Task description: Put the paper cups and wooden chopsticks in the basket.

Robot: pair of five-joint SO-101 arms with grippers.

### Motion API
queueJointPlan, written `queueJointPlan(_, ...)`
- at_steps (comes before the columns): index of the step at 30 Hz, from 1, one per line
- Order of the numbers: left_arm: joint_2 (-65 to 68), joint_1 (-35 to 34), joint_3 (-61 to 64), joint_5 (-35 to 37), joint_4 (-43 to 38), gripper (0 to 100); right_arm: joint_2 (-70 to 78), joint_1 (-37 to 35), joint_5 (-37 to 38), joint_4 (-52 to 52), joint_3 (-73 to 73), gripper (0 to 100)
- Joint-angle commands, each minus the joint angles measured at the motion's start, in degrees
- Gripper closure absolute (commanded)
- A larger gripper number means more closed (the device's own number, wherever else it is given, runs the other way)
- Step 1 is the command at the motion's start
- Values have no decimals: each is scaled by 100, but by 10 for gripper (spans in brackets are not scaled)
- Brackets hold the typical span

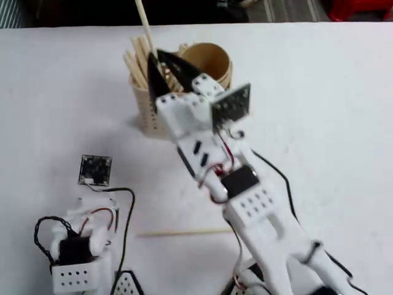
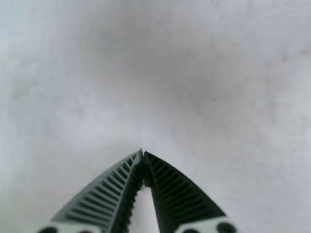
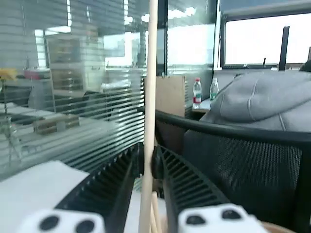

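right claw (image 3: 148,156): pinching wooden chopstick (image 3: 152,73) above basket (image 1: 146,115) | left claw (image 2: 142,154): pressed together over table (image 2: 146,73)

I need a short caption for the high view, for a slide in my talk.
The right hand holds a wooden chopstick at the basket; a second chopstick lies on the table.

One white basket (image 1: 146,114) stands at 12 o'clock. One paper cup (image 1: 209,61) shows inside; any nested beneath cannot be told. One chopstick bundle (image 1: 138,61), too tight to count. One raised chopstick (image 1: 145,21). One loose chopstick (image 1: 184,232) at 6 o'clock.
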Motion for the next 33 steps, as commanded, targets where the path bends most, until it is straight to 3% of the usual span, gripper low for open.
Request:
queueJointPlan(1,31,110,-26,53,26,976,796,-22,0,-1068,-519,981)
queueJointPlan(6,31,110,-26,53,26,976,2062,-13,18,-2747,-756,981)
queueJointPlan(11,31,110,-26,53,26,976,3187,127,932,-4180,-782,981)
queueJointPlan(15,31,110,-26,53,26,976,3846,180,1064,-4927,-782,981)
queueJointPlan(23,31,110,-26,53,26,976,4242,286,1055,-4998,-703,973)
queueJointPlan(26,31,110,-26,53,26,976,4136,242,1055,-4936,-563,900)
queueJointPlan(30,31,110,-26,53,26,976,3688,242,993,-4171,-448,868)
queueJointPlan(33,31,110,-26,53,26,976,3169,347,448,-3574,-404,877)
